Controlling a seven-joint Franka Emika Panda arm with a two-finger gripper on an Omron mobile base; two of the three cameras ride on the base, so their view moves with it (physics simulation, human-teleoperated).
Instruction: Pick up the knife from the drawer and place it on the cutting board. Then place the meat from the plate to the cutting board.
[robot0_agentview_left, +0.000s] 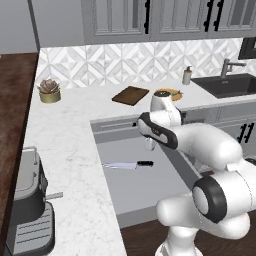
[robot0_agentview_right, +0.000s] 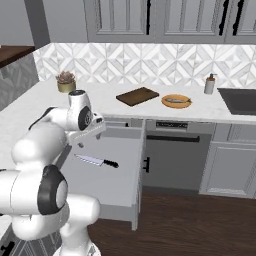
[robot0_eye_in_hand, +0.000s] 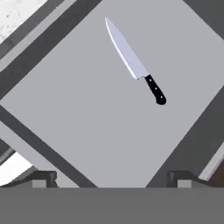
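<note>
White marble counters run under grey cabinets and a patterned tile wall, and the drawer (robot0_agentview_left: 145, 187) is seen pulled out below the counter edge. On its plain grey floor the knife (robot0_agentview_left: 128, 164) lies flat, clear of the walls.

From the left base view, a black sink (robot0_agentview_left: 227, 84) with its tap, a grey appliance (robot0_agentview_left: 30, 210) on the near counter and a dark wooden shelf (robot0_agentview_left: 15, 125) along the left edge are shown. The gripper is mostly hidden there behind the white arm. In the right base view the drawer's front panel (robot0_agentview_right: 138, 200), a black handle (robot0_agentview_right: 147, 164) on the neighbouring cabinet front and the wooden floor below are shown instead.

In both base views the cutting board (robot0_agentview_right: 137, 96) is seen on the back counter, with the plate (robot0_agentview_right: 176, 101) just beside it and the meat (robot0_agentview_right: 177, 100) lying on the plate. A soap bottle (robot0_agentview_right: 210, 84) and a small potted plant (robot0_agentview_right: 65, 81) also stand on the counter.

The hand view looks down into the drawer: the knife's silver blade and black handle are seen whole, beyond the fingertips.

No writing or brand mark can be read anywhere.

The gripper (robot0_eye_in_hand: 113, 179) hangs above the drawer with its jaws spread wide apart; nothing is held or touched.
</note>
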